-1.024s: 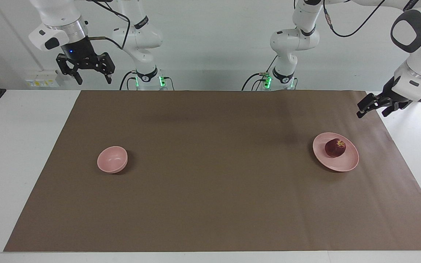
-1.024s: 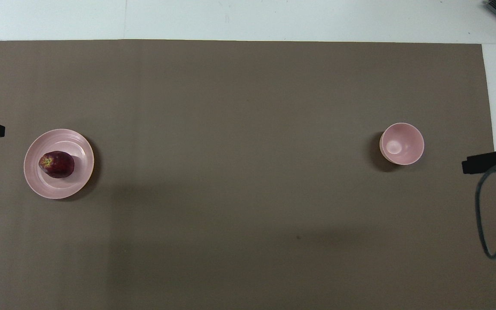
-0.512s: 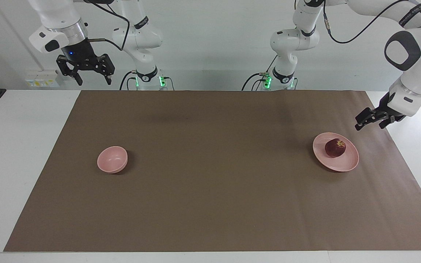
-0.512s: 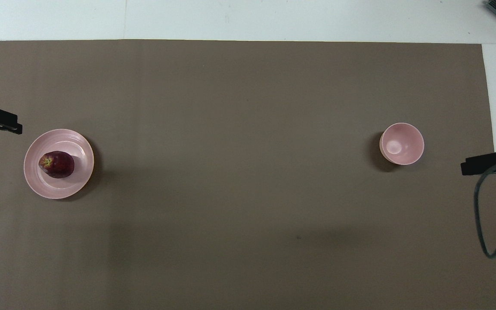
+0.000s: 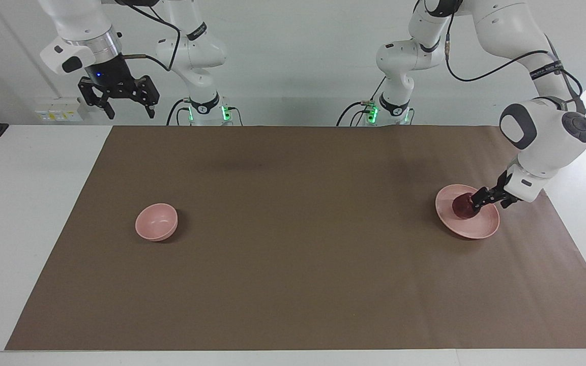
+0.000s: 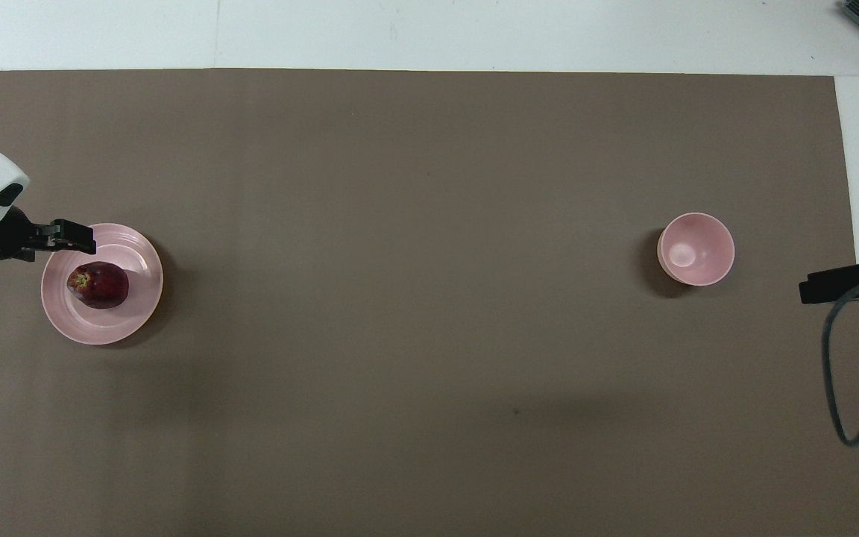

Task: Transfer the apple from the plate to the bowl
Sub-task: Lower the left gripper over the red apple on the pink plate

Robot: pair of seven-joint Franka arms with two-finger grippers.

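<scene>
The left gripper (image 5: 478,198) is down low at the plate (image 5: 476,231), fingertips still a bit higher than the apple (image 5: 463,207), coming in from about 2 o'clock of it in the facing view. From above, the tips sit over the plate's rim w/ a small gap to the fruit, so no contact yet. The fingers are spread wide.

The apple sits on the plate, a bit off centre, at the left arm's end of the brown mat (image 5: 293,239). The bowl (image 5: 156,222) is way off at the right arm's end, empty, upright.

The right gripper (image 5: 119,96) hangs up high, spread wide, holding nothing, off the mat's corner at that end; that arm just waits.

Handling guess: the apple looks firm, smooth-skinned, round, prob light enough. Slippery-ish tho, and it'll roll if nudged off centre. Best bet imo is pinching across the widest part, fingers on two facing sides at mid height, not up near the yellowish stem patch where it tapers. The plate is shallow so it won't stop a roll much.
</scene>
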